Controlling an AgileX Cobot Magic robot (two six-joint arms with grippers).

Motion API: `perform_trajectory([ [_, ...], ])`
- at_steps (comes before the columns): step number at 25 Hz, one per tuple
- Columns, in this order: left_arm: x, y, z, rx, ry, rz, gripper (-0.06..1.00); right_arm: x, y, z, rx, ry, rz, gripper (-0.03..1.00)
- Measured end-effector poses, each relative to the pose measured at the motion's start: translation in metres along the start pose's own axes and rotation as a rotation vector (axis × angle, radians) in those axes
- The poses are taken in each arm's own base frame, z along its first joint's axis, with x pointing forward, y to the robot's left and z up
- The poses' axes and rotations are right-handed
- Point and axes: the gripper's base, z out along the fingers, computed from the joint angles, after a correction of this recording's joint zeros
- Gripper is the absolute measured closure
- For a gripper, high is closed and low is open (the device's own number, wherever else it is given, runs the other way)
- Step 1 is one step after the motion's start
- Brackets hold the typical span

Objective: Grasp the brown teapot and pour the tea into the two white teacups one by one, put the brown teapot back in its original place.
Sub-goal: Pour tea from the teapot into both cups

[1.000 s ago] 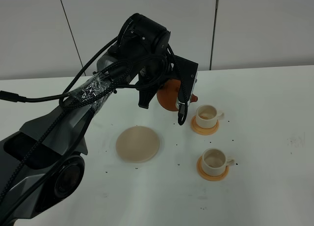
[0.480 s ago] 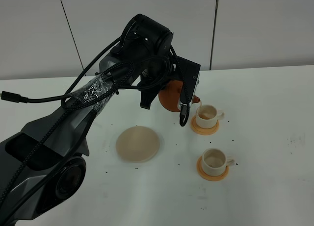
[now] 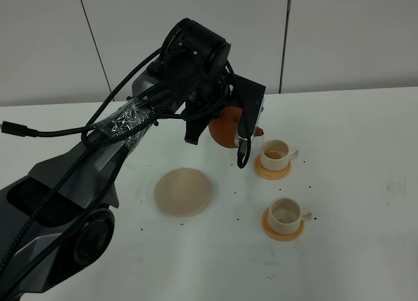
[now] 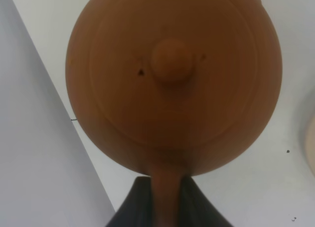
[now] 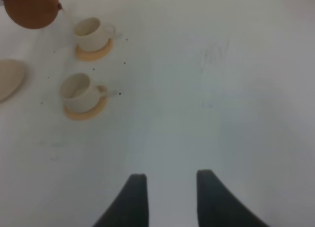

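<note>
Left end effector (image 4: 166,207) clamped on brown teapot (image 3: 223,128) handle, frame centre, spout beside upper teacup (image 3: 275,151). Right end effector (image 5: 167,200) spread, empty. Risk: over-tilt drops lid (image 4: 171,59) or overshoots rim, wetting tabletop (image 3: 353,183).

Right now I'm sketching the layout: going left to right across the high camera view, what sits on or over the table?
Beige trivet → brown teapot → far white teacup. The near teacup overlaps it sideways, so it is left out.
</note>
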Motion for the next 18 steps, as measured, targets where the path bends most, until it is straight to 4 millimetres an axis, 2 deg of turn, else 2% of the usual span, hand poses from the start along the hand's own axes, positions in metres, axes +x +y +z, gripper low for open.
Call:
perform_trajectory([
  [8, -0.012, -0.001, -0.005, -0.019, 0.004, 0.031, 0.78, 0.0, 0.0, 0.0, 0.0, 0.0, 0.0, 0.73],
  [18, -0.014, -0.001, -0.006, -0.023, 0.01, 0.024, 0.77, 0.0, 0.0, 0.0, 0.0, 0.0, 0.0, 0.73],
])
